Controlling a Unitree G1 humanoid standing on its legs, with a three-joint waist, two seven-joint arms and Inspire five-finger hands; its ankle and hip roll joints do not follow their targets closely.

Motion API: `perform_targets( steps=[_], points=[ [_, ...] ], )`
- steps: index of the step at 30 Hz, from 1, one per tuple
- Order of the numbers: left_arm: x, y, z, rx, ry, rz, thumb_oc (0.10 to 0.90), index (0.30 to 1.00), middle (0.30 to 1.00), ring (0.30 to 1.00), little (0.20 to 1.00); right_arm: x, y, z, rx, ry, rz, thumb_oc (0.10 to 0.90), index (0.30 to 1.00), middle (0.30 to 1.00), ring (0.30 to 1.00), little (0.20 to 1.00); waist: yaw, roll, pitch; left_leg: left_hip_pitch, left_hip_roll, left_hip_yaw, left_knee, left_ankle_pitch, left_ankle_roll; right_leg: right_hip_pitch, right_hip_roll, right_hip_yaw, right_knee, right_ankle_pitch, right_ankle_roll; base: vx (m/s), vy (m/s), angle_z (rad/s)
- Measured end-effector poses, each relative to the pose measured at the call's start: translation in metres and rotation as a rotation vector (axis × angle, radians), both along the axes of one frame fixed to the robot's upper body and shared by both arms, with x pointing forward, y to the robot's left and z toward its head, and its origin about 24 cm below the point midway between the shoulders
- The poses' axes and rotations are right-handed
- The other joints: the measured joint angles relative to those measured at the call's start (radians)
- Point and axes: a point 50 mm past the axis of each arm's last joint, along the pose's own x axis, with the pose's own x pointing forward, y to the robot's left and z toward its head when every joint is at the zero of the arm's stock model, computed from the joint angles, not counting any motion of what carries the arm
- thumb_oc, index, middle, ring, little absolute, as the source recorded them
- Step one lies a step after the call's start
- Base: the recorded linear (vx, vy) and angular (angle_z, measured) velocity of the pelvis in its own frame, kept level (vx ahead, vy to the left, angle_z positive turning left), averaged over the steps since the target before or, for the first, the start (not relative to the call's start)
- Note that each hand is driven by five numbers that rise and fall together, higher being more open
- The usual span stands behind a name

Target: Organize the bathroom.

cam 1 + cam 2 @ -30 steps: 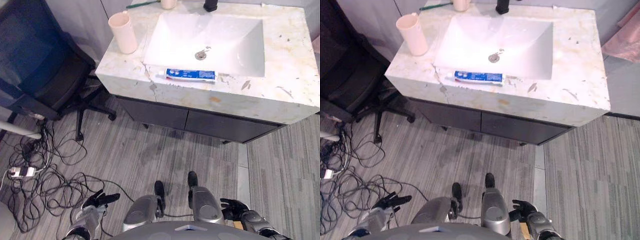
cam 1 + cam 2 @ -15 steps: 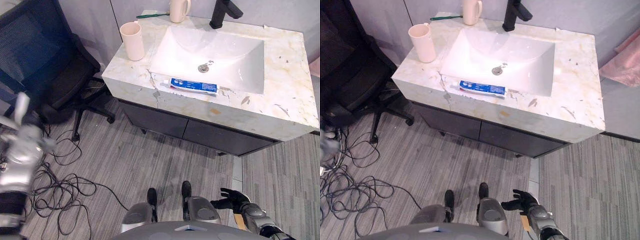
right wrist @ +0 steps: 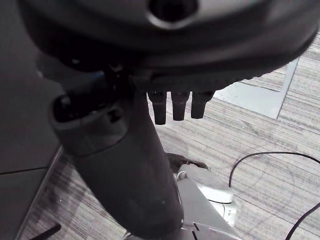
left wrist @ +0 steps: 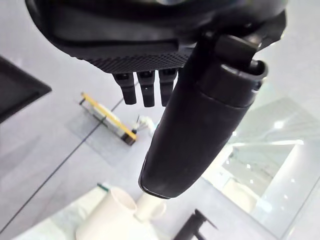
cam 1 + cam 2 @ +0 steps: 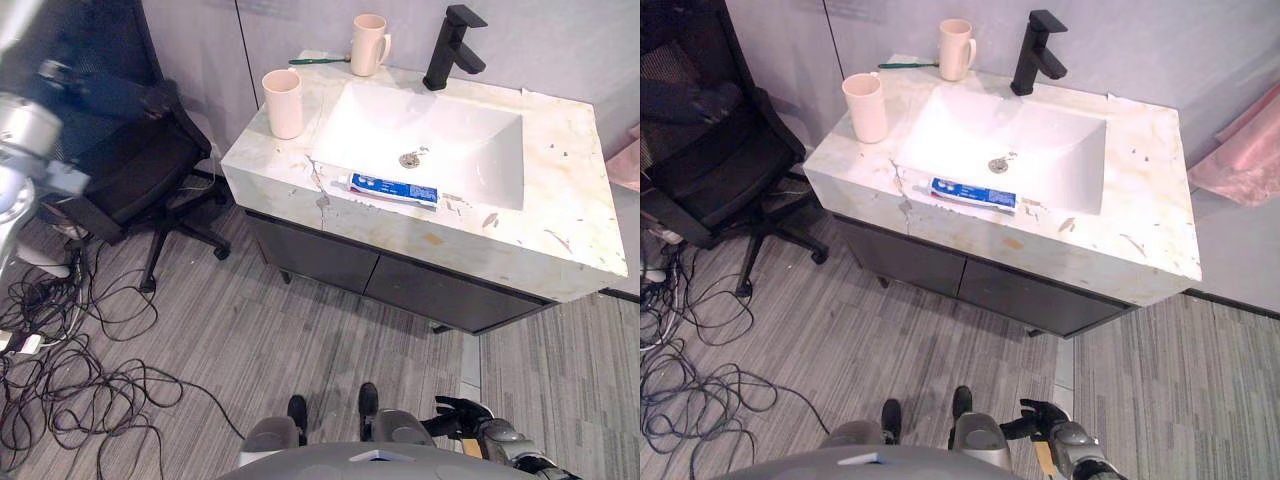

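A marble counter (image 5: 520,235) holds a white sink (image 5: 440,140) with a black faucet (image 5: 452,45) behind it. A blue toothpaste tube (image 5: 393,189) lies flat on the counter's front edge, just before the basin. A pink cup (image 5: 283,103) stands at the counter's left end — a handled mug (image 5: 368,44) and a green toothbrush (image 5: 318,61) sit at the back. The left hand (image 4: 200,100) is raised beside a black office chair (image 5: 130,170), fingers relaxed, holding nothing. The right hand (image 5: 462,412) hangs low over the floor, fingers loose and empty.

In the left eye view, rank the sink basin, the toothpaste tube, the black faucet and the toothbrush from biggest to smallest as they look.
1. Sink basin, by far the largest.
2. Toothpaste tube.
3. Black faucet, close to the tube.
4. Toothbrush, thinnest; it lies farther from the camera, so it may look smaller.
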Motion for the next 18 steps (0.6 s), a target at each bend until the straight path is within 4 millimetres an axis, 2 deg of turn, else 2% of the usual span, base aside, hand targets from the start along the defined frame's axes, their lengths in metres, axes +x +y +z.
perform_targets(
  steps=[6,11,18],
  points=[
    [0.019,-0.011,-0.003,-0.008,0.143,-0.014,0.800,0.900,0.900,0.900,0.900,0.004,-0.001,0.001,0.006,0.015,-0.029,0.800,0.900,0.900,0.900,0.900,-0.023,-0.002,0.003,-0.009,0.001,0.020,0.031,-0.020,0.001,-0.004,0.000,0.015,0.000,0.006,0.004,0.00,-0.018,-0.09],
    [0.033,-0.016,0.011,0.035,0.190,-0.026,0.800,0.900,0.900,0.900,0.900,0.003,-0.002,0.000,0.005,0.026,-0.032,0.800,0.900,0.900,0.900,0.900,-0.039,-0.009,0.005,-0.010,0.002,0.036,0.054,-0.030,0.010,-0.003,0.000,0.032,-0.001,0.007,0.005,-0.01,-0.022,-0.09],
    [0.040,-0.052,0.014,0.218,0.277,-0.161,0.800,0.900,0.900,0.900,0.900,0.006,-0.001,0.001,0.019,0.030,-0.017,0.800,0.900,0.900,0.900,0.900,-0.081,-0.012,0.007,-0.006,-0.001,0.078,0.079,-0.055,0.011,-0.003,-0.005,0.065,0.001,0.011,0.012,0.00,-0.001,-0.14]
  ],
)
